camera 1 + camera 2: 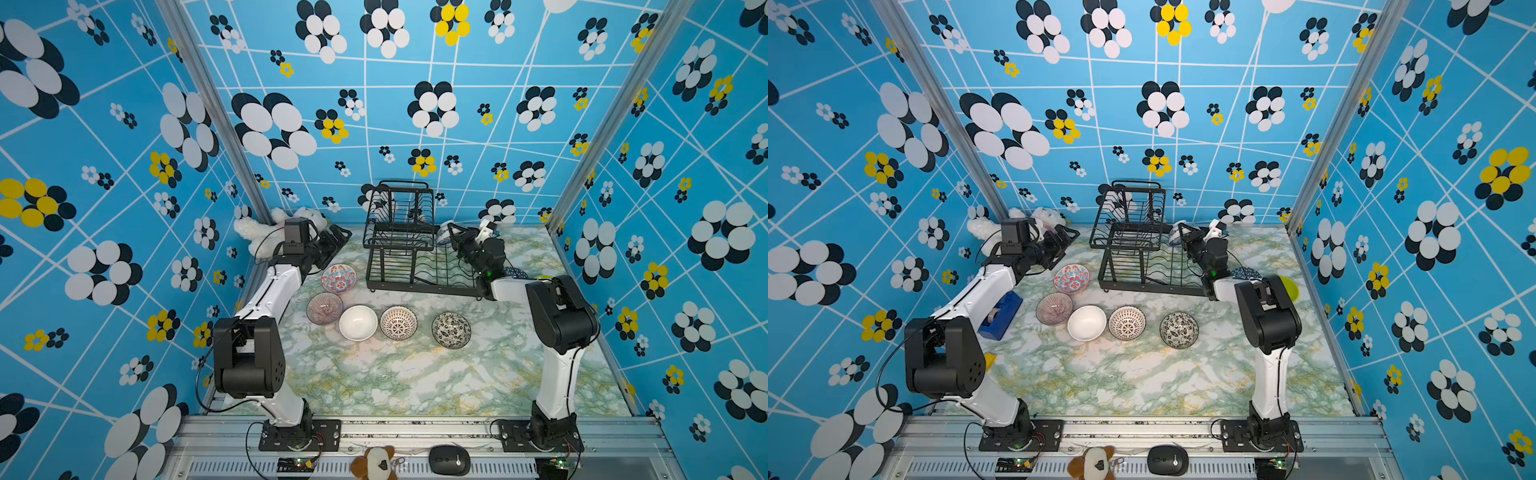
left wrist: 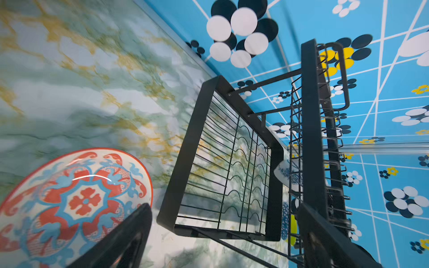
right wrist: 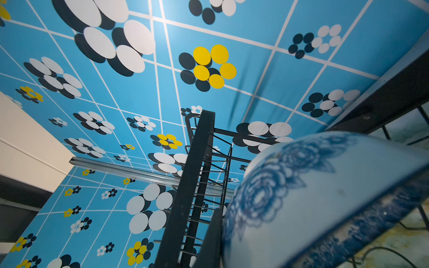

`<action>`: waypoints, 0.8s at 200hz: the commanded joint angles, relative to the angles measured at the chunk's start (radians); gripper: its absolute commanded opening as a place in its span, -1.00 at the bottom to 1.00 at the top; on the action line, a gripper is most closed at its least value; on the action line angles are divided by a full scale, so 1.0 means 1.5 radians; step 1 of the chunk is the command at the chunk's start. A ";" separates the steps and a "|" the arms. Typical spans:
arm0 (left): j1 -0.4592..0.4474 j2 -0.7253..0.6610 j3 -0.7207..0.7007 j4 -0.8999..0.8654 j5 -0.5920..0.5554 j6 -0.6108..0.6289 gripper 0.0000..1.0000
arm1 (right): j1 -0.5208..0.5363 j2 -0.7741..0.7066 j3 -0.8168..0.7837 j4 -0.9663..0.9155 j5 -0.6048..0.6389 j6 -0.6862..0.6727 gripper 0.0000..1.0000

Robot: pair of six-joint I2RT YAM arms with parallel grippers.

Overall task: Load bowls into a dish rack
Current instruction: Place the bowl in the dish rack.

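Bowls mostly sit on the table (image 1: pixel 415 382) in front of the dish rack (image 1: pixel 415 266). The red-blue floral bowl (image 1: pixel 338 277), purplish ribbed bowl (image 1: pixel 324 308), plain white bowl (image 1: pixel 358 323), black-and-white lattice bowl (image 1: pixel 398 323) and black-and-white leafy bowl (image 1: pixel 451 329) form a loose row. A lime green bowl (image 1: pixel 1292 287) is half hidden behind my right arm. I see none seated in the rack's slots.

My right end effector (image 1: pixel 455 237) is clamped nearly shut on the rim of the blue-and-white bowl (image 1: pixel 444 233). It holds the bowl tipped on edge at the far right end of the rack, just beside the upper basket (image 1: pixel 399 208). I cannot tell whether the bowl hangs over the lower tray (image 1: pixel 440 270) or just past its edge. I judge the step in hand to be the first placement. My left end effector (image 1: pixel 333 241) stands wide open and empty, above the table just behind the floral bowl.

Next I would lower the right arm so the rim drops between two of the tray's wavy wires, keeping the bowl on edge. I would release only once the wires carry it. The gap to the basket frame looks tight in the right wrist view, so I would go slowly.
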 commanded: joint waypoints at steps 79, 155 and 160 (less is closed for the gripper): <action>0.000 0.074 -0.055 0.186 0.126 -0.136 0.98 | 0.057 0.165 0.210 0.005 0.067 -0.010 -1.00; 0.004 0.092 -0.053 0.208 0.140 -0.167 0.98 | 0.069 0.248 0.316 -0.005 0.100 0.005 -1.00; 0.005 0.093 -0.053 0.209 0.141 -0.169 0.98 | 0.069 0.251 0.319 -0.006 0.102 0.005 -1.00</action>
